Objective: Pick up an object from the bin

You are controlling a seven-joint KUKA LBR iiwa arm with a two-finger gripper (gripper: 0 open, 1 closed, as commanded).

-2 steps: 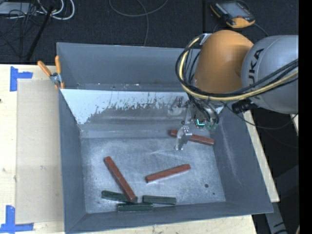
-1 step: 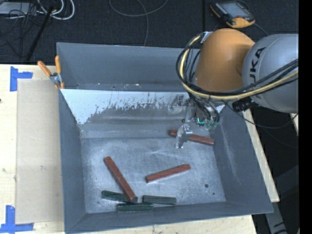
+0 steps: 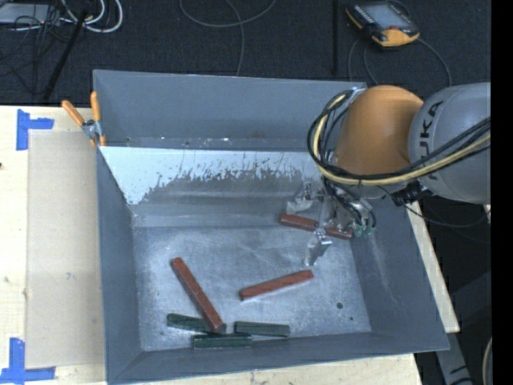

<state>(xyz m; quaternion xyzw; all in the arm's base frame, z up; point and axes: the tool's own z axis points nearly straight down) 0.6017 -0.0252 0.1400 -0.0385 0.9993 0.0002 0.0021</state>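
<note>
The end effector (image 3: 319, 245) is seen toward 3 o'clock in the bin (image 3: 240, 119). It is crossed by a red-brown bar (image 3: 296, 222), whose long axis runs roughly from 9 to 3 o'clock. Whether that bar is grasped cannot be told, nor whether the end effector is clenched or released. A second red-brown bar (image 3: 276, 285) lies near, toward 7 o'clock, its axis running from 8 to 2 o'clock. It is judged the nearest alternative.

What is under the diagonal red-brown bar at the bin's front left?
The red-brown bar lies with its near end over one end of a dark green bar, hiding that end. The rest of it rests on the bin floor.
</note>
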